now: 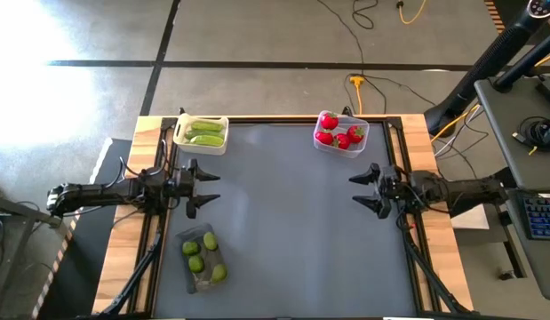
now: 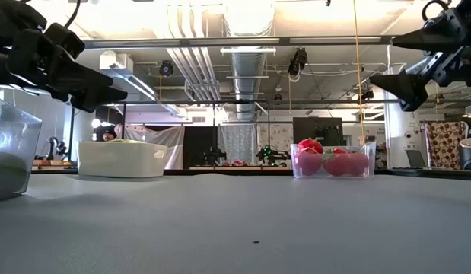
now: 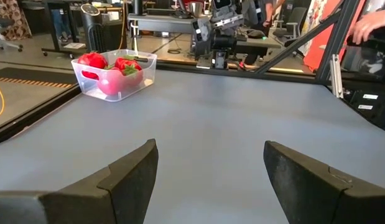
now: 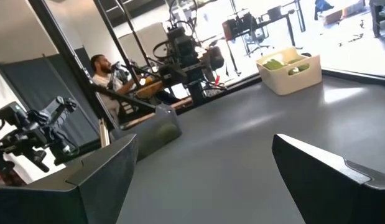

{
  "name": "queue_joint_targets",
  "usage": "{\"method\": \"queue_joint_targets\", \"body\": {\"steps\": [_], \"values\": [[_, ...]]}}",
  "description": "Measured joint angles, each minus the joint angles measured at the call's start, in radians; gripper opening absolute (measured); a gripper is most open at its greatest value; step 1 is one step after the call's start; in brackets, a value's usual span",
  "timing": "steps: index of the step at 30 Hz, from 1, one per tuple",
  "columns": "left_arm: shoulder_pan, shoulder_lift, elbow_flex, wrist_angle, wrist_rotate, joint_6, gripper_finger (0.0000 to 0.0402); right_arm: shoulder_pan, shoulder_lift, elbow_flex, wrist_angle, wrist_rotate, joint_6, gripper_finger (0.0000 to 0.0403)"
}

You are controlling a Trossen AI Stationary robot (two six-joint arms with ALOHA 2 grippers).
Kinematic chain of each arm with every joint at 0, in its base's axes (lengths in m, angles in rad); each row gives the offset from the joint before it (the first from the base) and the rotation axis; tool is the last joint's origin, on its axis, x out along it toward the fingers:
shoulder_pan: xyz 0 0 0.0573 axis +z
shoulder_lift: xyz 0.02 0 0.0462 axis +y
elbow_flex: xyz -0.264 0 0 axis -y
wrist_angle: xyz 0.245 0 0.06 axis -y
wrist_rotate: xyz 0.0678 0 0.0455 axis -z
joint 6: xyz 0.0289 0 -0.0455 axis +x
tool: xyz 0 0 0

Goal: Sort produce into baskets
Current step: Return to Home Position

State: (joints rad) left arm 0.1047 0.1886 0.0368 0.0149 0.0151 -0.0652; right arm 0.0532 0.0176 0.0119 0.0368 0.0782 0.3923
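Three baskets stand on the grey mat [image 1: 292,222]. The white basket [image 1: 202,133] at the far left holds long green cucumbers [image 1: 206,134]. At the far right, the clear basket [image 1: 341,133] holds red strawberries [image 3: 111,68]. The dark see-through basket [image 1: 203,260] at the near left holds small lime-green fruits [image 1: 197,263]. My left gripper [image 1: 212,188] hovers open at the mat's left edge, between the white and dark baskets. My right gripper [image 1: 354,190] hovers open at the right edge. Both point level toward the middle, with nothing between their fingers.
The mat lies in a black frame on a wooden table [image 1: 150,133]. Its middle between the two grippers is bare. A person [image 4: 108,71] sits beyond the table's left side. A desk with a keyboard [image 1: 541,218] stands off to the right.
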Motion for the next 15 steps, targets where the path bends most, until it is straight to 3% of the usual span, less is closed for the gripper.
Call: {"method": "queue_joint_targets", "body": {"steps": [15], "values": [[0.000,0.000,0.000,0.000,0.000,0.000,0.0275,0.000,-0.017,-0.001,-0.001,-0.001,0.000,0.0364]]}}
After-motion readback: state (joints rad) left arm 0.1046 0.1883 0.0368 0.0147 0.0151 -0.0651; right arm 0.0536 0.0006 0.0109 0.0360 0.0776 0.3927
